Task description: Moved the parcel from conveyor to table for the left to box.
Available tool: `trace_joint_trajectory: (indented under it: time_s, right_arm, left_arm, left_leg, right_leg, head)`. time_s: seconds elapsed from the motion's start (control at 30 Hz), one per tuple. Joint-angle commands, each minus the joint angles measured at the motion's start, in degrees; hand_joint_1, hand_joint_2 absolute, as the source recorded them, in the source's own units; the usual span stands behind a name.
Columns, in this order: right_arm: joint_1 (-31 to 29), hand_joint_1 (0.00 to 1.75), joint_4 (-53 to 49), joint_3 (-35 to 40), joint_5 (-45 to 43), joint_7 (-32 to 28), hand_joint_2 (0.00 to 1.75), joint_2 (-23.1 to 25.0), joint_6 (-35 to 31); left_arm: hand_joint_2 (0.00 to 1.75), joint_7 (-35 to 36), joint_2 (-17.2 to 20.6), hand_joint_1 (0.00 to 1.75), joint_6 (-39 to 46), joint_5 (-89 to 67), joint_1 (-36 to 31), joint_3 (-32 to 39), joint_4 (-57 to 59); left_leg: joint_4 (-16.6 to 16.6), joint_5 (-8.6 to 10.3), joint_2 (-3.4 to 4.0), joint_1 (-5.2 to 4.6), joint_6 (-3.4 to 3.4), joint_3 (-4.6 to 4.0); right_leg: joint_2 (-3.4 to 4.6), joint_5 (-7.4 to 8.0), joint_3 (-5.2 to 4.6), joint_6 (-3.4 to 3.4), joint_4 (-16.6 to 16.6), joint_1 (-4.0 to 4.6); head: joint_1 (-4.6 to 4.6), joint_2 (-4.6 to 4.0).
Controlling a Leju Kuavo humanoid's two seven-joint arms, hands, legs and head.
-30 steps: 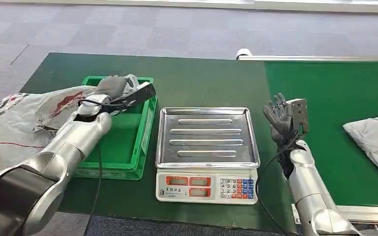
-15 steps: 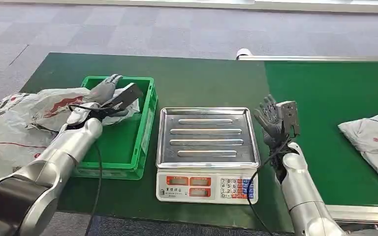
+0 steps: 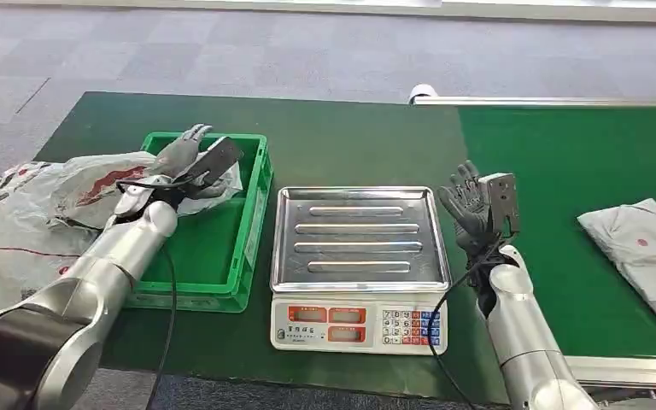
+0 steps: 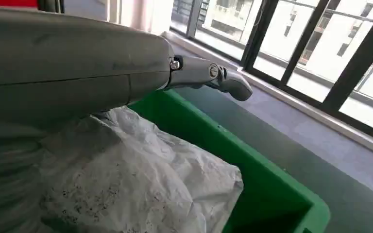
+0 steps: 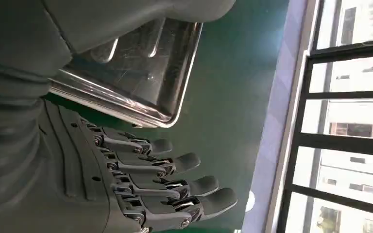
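A crumpled white parcel (image 3: pixel 213 181) is held in the green crate (image 3: pixel 252 229); the left hand (image 3: pixel 186 155) is spread above it, the right hand (image 3: pixel 470 205) spread, nothing gripped.

Silver arms (image 3: pixel 115 256), dark-fingered hands (image 3: pixel 470 205)

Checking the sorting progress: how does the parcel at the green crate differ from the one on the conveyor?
The parcel at the green crate is crumpled, draped over the crate's rim with the left hand over it; the parcel on the conveyor lies flat with no hand at it. The crate parcel shows large red printing; the conveyor parcel shows just a small red mark. Both are soft grey-white plastic mailer bags.
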Motion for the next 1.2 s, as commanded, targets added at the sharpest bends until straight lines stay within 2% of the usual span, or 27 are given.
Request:
trace_joint_trajectory:
  time_s: [0.03,0.1,0.17,0.23,0.27,0.5,0.67,0.77,1.2]
  right_arm:
    - [-1.94,0.0,1.4,0.64,1.73,0.88,1.75,1.93,-0.85]
    - [-3.72,0.0,3.6,0.99,1.99,0.85,1.75,2.3,-0.93]
    - [-6.87,0.0,7.61,2.3,2.09,0.22,1.75,1.98,-0.39]
    - [-10.36,0.0,12.3,3.78,1.16,-1.0,1.75,1.6,-0.18]
    - [-11.02,0.0,13.49,4.24,0.54,-1.56,1.75,1.65,-0.03]
    - [-9.86,0.0,12.49,5.06,0.14,-2.36,1.75,3.8,-1.03]
    - [-10.18,0.0,13.75,5.58,1.11,-2.35,1.75,4.6,-2.21]
    - [-11.0,0.0,16.83,6.29,1.07,-3.48,1.75,4.24,-3.17]
    - [-10.5,0.0,18.33,7.06,0.36,-4.7,1.75,3.57,-3.65]
  left_arm:
    - [1.75,-13.61,-5.33,0.0,-16.2,25.1,0.62,21.17,-0.81]
    - [1.75,-14.53,-6.06,0.0,-18.06,28.58,1.42,20.9,-1.61]
    - [1.75,-16.78,-7.61,0.0,-25.52,36.96,2.29,22.94,-2.4]
    - [1.75,-16.8,-8.87,0.0,-27.95,42.86,3.29,21.44,-4.03]
    - [1.75,-15.85,-9.58,0.0,-30.01,46.56,3.77,20.98,-4.78]
    - [1.75,-12.83,-15.82,0.0,-34.37,55.67,2.41,17.63,-6.99]
    - [1.75,-11.81,-19.04,0.0,-29.68,56.04,2.81,13.36,-6.29]
    - [1.75,-17.89,-19.33,0.0,-20.72,50.45,3.42,5.86,-5.27]
    - [1.75,-18.76,-19.46,0.0,-17.16,49.4,3.94,3.93,-3.27]
  left_leg:
    - [-0.03,-0.01,0.03,-0.01,0.02,0.06]
    - [-0.07,-0.04,0.14,-0.02,0.04,0.16]
    - [-0.04,-0.04,0.14,-0.02,0.04,0.12]
    - [-0.13,-0.07,0.27,-0.02,0.07,0.35]
    - [-0.01,-0.04,0.18,-0.04,0.05,0.08]
    - [-0.02,-0.04,-0.07,0.02,0.06,0.18]
    - [-0.04,-0.03,-0.06,-0.01,0.07,0.16]
    - [0.0,-0.01,-0.07,-0.02,0.05,0.07]
    - [-0.09,-0.04,0.05,-0.02,0.06,0.24]
  right_leg:
    - [-0.01,-0.01,0.06,-0.03,-0.03,0.0]
    - [0.08,0.0,0.12,-0.04,-0.06,-0.01]
    - [0.08,0.01,0.09,-0.04,-0.04,-0.02]
    - [0.15,0.02,0.3,-0.08,-0.15,0.0]
    - [0.13,0.02,0.05,-0.02,-0.01,-0.06]
    - [-0.16,-0.03,0.24,-0.06,-0.09,0.02]
    - [-0.13,-0.02,0.22,-0.04,-0.08,-0.03]
    - [-0.12,0.0,0.12,-0.02,-0.04,-0.05]
    - [-0.03,0.0,0.24,-0.06,-0.12,-0.02]
  head:
    - [0.0,0.0]
    - [-0.02,0.0]
    - [0.0,0.0]
    - [0.0,0.0]
    - [0.0,0.0]
    - [0.0,0.0]
    - [0.0,0.0]
    - [0.0,0.0]
    - [0.0,0.0]
